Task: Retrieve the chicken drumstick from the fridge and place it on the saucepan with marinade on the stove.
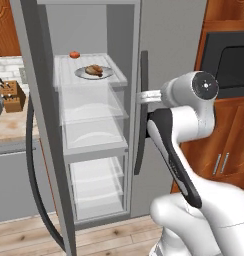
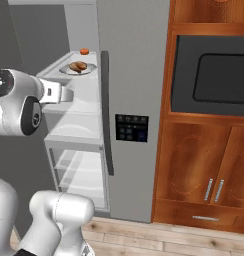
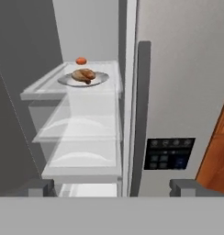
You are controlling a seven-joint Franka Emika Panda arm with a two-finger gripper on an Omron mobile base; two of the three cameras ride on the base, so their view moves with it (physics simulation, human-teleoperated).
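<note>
Fingertips of the gripper [image 3: 112,187] sit at the bottom of the hand view, spread wide apart with nothing between them: released, empty. From there the chicken drumstick [image 3: 83,75] lies at about 11 o'clock, above and ahead, well apart from the tips. It rests on a grey plate [image 3: 101,79] on the top clear shelf [image 3: 40,87] of the fridge [image 3: 178,69], left door open, right door shut. Drumstick's long axis runs roughly 9-to-3 across the hand view, i.e. crosswise to the approach line; judged, the jaws would need to straddle it across that axis, so wrist roll matters. A small red-orange round item [image 3: 81,60] stands just behind the plate at 12 o'clock from the meat, apart from it.

Left base view: drumstick [image 1: 94,69] at roughly 10 o'clock from the wrist, higher than the hand. Right base view: drumstick [image 2: 78,66] at 1 o'clock from the wrist.

Judgement: reach phase, pick not yet begun. Move needed is up and forward into the compartment. Risk: clipping the shelf's front edge or the shut door's dark handle [image 3: 140,114], which stands at 1 o'clock just beside the approach path.

Room: wood cabinets [image 2: 204,170], built-in oven [image 2: 214,75], plank floor [image 2: 169,242].
</note>
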